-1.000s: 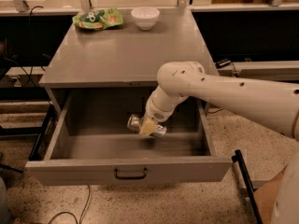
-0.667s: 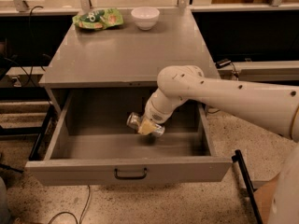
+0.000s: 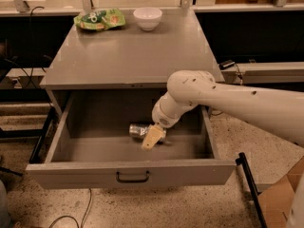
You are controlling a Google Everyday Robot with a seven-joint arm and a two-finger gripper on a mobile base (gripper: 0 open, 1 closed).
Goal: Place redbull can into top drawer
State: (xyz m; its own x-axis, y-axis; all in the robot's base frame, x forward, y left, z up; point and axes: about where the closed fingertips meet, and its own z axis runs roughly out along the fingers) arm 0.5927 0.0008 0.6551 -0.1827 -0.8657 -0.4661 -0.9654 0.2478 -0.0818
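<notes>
The redbull can (image 3: 137, 130) lies on its side inside the open top drawer (image 3: 130, 173), on the drawer floor near the middle, its shiny round end pointing left. My gripper (image 3: 152, 136) reaches down into the drawer from the right and is open at the can's right end. One tan finger (image 3: 150, 139) shows in front of the can; the other is hidden behind it. The drawer is pulled fully out, its dark curved handle (image 3: 132, 177) at the centre of the front panel.
A grey cabinet top (image 3: 133, 51) carries a green snack bag (image 3: 99, 19) at the back left and a white bowl (image 3: 147, 18) beside it. My white arm (image 3: 237, 101) crosses over the drawer's right wall. A cardboard box (image 3: 280, 203) stands at the lower right.
The gripper has opened and the can has sunk slightly lower inside the drawer. The arm has barely shifted otherwise.
</notes>
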